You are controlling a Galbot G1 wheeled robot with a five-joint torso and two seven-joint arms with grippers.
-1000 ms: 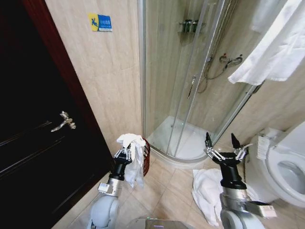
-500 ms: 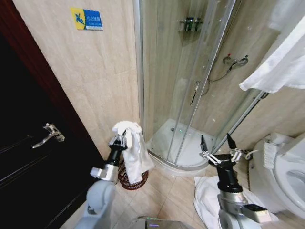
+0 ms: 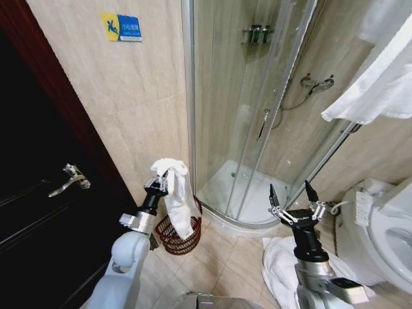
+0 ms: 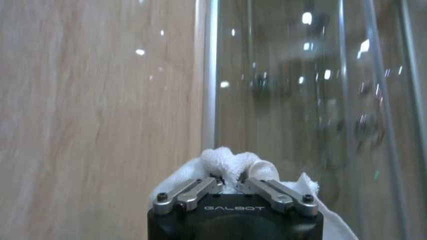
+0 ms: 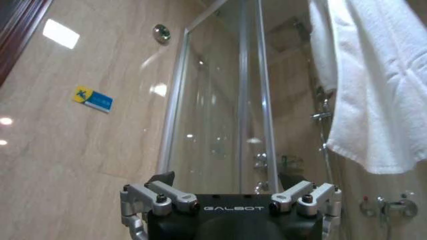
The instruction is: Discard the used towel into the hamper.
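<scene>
My left gripper [image 3: 159,187] is shut on the top of a white used towel [image 3: 177,199], which hangs down from it over the hamper [image 3: 180,237]. The hamper is a small dark reddish-brown wire basket standing on the floor against the beige wall, beside the shower's corner. The towel's lower end reaches into the hamper's mouth. In the left wrist view the fingers [image 4: 190,192] pinch a bunched white fold of towel [image 4: 227,162]. My right gripper [image 3: 293,199] stands open and upright at the right, holding nothing; the right wrist view shows the right gripper [image 5: 230,200] spread wide.
A glass shower cabin [image 3: 257,109] fills the middle. A dark wooden door [image 3: 38,212] with a metal handle is at the left. Another white towel [image 3: 280,261] lies on the floor by my right arm. A toilet [image 3: 386,225] is at the right, with a hanging towel [image 3: 380,77] above.
The left gripper has carried the towel slightly lower and toward the hamper, so the towel's end now dips into it. The camera view shifted a little. The right arm stays put.
</scene>
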